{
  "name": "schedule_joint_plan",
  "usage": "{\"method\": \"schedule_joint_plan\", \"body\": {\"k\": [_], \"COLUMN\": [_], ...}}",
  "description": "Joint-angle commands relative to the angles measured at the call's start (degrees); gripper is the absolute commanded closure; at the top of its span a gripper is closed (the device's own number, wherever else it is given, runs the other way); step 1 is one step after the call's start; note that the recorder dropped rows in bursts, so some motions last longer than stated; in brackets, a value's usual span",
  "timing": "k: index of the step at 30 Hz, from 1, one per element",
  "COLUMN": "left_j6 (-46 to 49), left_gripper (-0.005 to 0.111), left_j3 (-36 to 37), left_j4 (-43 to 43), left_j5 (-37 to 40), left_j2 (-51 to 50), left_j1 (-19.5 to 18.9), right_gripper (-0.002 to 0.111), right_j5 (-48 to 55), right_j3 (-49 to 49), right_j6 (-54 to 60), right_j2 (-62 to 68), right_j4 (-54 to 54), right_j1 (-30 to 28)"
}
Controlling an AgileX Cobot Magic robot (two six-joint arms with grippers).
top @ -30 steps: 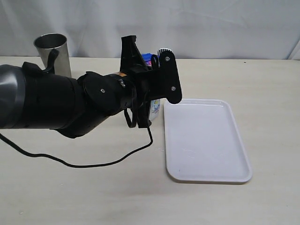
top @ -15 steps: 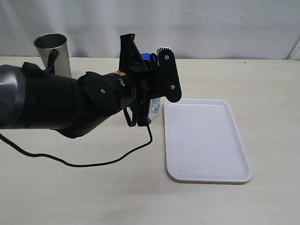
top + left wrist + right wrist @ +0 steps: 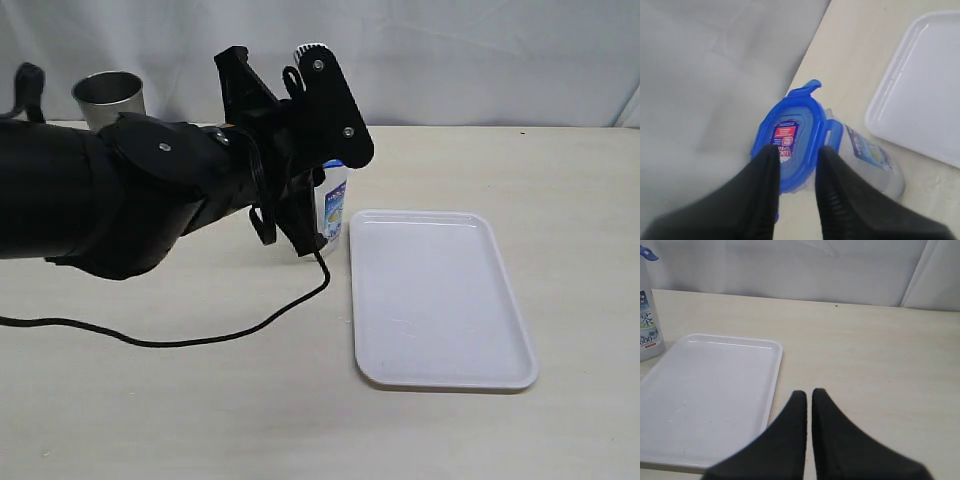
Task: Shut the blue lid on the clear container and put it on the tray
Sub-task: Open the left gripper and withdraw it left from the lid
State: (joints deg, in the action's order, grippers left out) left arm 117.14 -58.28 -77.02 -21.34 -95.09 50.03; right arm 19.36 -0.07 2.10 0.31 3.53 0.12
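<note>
Left gripper (image 3: 797, 150): black fingers (image 3: 765, 175) are seen parted above the small round blue plastic lid (image 3: 790, 142), clamped on nothing. Against a second back, the jaws are found opened from near-shut and the arm is lifted off the lid top.

Lid is seated on the mouth of the tall clear plastic container (image 3: 335, 205), sticker side up. One flap is noted splayed outward at the far edge and another folded down the side. Whether all four are latched cannot be told.

Container is stood upright on the pale table (image 3: 560, 180), just beside a corner of the flat white rectangular plastic tray (image 3: 440, 300), not on it.

Right gripper (image 3: 809, 392) is held pinched shut, empty, over the table near the tray's other side. A steel cup (image 3: 108, 95) is left well apart at the back.

Judgement: the press on the lid is taken as let go. Any loose flaps are still to be snapped down, then the container is to be grasped and carried onto the tray.
</note>
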Motion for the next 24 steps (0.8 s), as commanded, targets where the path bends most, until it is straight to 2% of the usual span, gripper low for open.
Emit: {"method": "schedule_joint_plan", "body": {"k": [1, 6, 7, 8, 10, 12, 14, 17, 19, 22, 24], "left_j6": [-0.2, -7.0, -8.4, -9.1, -10.1, -14.0, -17.8, -21.2, -20.1, -8.1, 1.8], "left_gripper": [0.079, 0.081, 0.086, 0.098, 0.107, 0.107, 0.107, 0.107, 0.107, 0.107, 0.107], "left_j3": [3.6, 4.9, 4.9, 4.9, 4.9, 4.9, 4.9, 4.9, 4.9, 4.9, 4.9], "left_j4": [-1.0, -1.5, -1.6, -1.7, -2.8, -3.5, -3.5, -1.6, -1.9, -11.1, -19.6], "left_j5": [6.1, -5.9, -8.0, -10.0, -9.9, -6.7, 3.0, 25.2, 32.7, 40.2, 51.0], "left_j2": [3.1, 8.5, 9.9, 11.0, 11.9, 12.6, 12.8, 12.7, 12.7, 12.4, 11.2], "left_j1": [0.0, 0.0, 0.0, -0.6, -2.4, -5.8, -11.8, -22.6, -27.7, -33.8, -37.5], "right_gripper": [0.104, 0.104, 0.104, 0.104, 0.104, 0.104, 0.104, 0.104, 0.104, 0.104, 0.104], "right_j5": [0.0, 0.0, 0.0, 0.0, 0.0, 0.0, 0.0, 0.0, 0.0, 0.0, 0.0], "right_j3": [0.1, 0.1, 0.1, 0.1, 0.1, 0.1, 0.1, 0.1, 0.1, 0.1, 0.1], "right_j6": [0.0, 0.0, 0.0, 0.0, 0.0, 0.0, 0.0, 0.0, 0.0, 0.0, 0.0], "right_j2": [-0.3, -0.3, -0.3, -0.3, -0.3, -0.3, -0.3, -0.3, -0.3, -0.3, -0.3], "right_j4": [-0.1, -0.1, -0.1, -0.1, -0.1, -0.1, -0.1, -0.1, -0.1, -0.1, -0.1], "right_j1": [0.0, 0.0, 0.0, 0.0, 0.0, 0.0, 0.0, 0.0, 0.0, 0.0, 0.0]}}
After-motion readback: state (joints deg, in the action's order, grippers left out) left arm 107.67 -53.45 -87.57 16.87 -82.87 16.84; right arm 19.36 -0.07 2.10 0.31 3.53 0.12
